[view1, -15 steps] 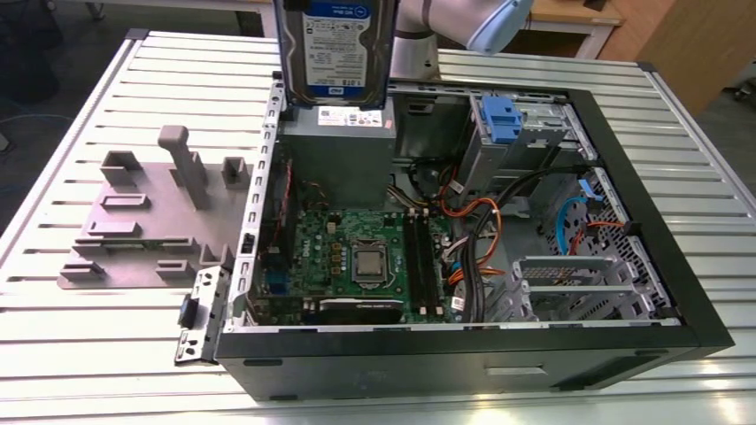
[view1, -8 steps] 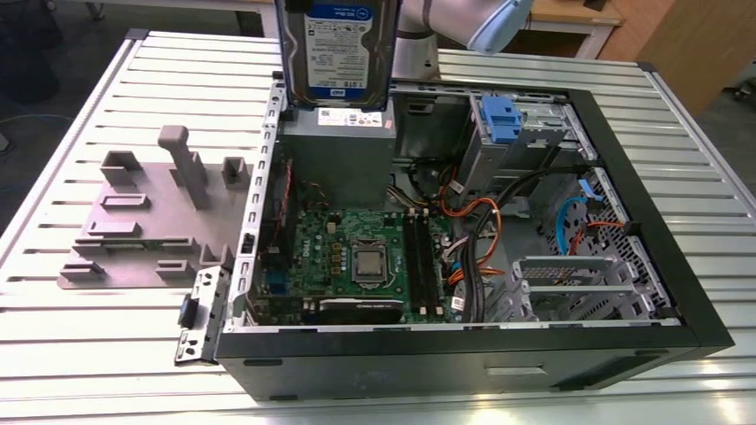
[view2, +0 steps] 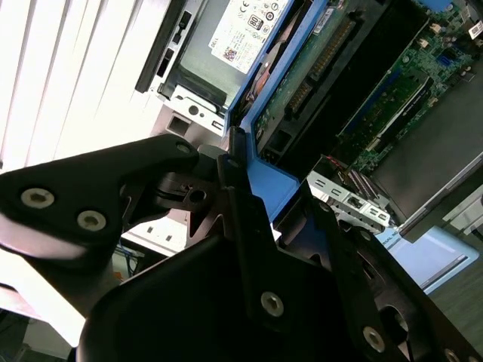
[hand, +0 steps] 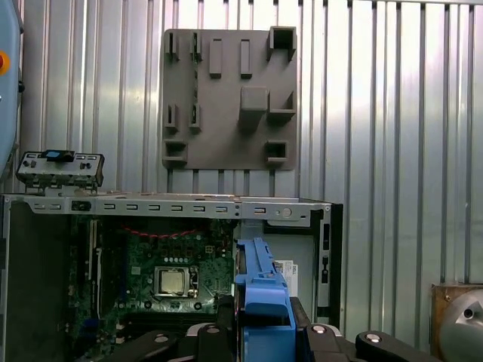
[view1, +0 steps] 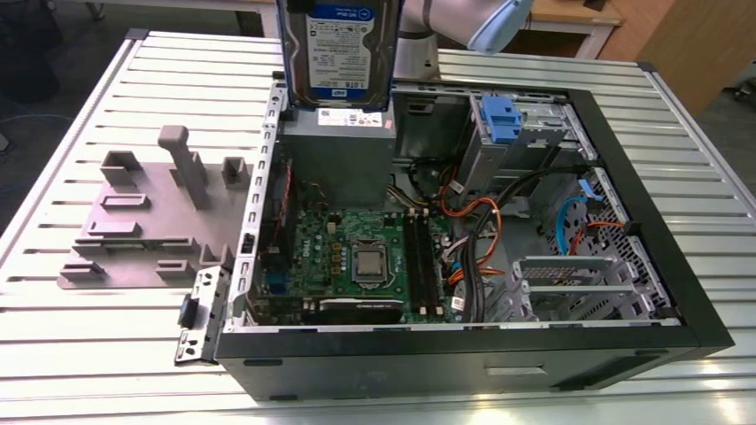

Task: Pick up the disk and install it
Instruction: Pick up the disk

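**Silver disk lifted, not yet seated**

Pick-up looks done. The gripper (hand: 260, 323) is clamped on the disk (view1: 340, 53). In both wrist views its black fingers (view2: 249, 226) press on either side of a blue rail (view2: 272, 188) with no gap showing. The disk's green underside runs away from the jaws toward the open case (view1: 473, 372).

In the exterior view the disk hangs on edge, label facing the camera. It is in the air above the grey box (view1: 343, 150) at the far end of the case, and its lower edge is close over the top of that box. Whether the two touch I cannot tell. The arm (view1: 479, 22) reaches in from behind.

The grey plate (view1: 142, 221) lies on the slatted table (view1: 661, 97), beside the case on the exterior view's left. Its slots and posts hold only a thin green memory stick, which fits a disk lifted clear of its rest.

The install itself is what is left, as I read it — the disk sits in no bay. The blue latch (view1: 502, 119) and the metal bay beside it are well apart from the disk, toward the exterior view's right. The cage (view1: 573, 283) in the near corner holds no drive that I can make out. The board (view1: 354, 257) and its cables lie untouched on the case floor below.

By my judgement the task stands about halfway — grasp and lift achieved, seating not begun.
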Robot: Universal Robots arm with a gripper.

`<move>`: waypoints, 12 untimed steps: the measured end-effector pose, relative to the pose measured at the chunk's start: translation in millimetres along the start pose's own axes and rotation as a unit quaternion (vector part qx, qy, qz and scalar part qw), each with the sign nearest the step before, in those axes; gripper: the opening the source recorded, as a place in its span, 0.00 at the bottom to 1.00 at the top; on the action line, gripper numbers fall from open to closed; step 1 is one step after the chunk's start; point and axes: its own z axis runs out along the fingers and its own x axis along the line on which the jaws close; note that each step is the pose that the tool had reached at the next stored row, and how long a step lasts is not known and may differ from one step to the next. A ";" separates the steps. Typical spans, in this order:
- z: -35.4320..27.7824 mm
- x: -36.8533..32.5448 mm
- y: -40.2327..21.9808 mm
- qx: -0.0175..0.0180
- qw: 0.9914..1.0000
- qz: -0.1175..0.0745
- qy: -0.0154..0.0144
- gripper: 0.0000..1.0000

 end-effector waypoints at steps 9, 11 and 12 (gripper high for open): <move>0.1 3.3 -0.8 0.000 1.000 0.000 0.000 0.36; 0.2 6.6 -1.2 0.000 1.000 0.000 0.000 0.36; 0.3 8.5 -1.6 0.000 1.000 0.000 0.000 0.36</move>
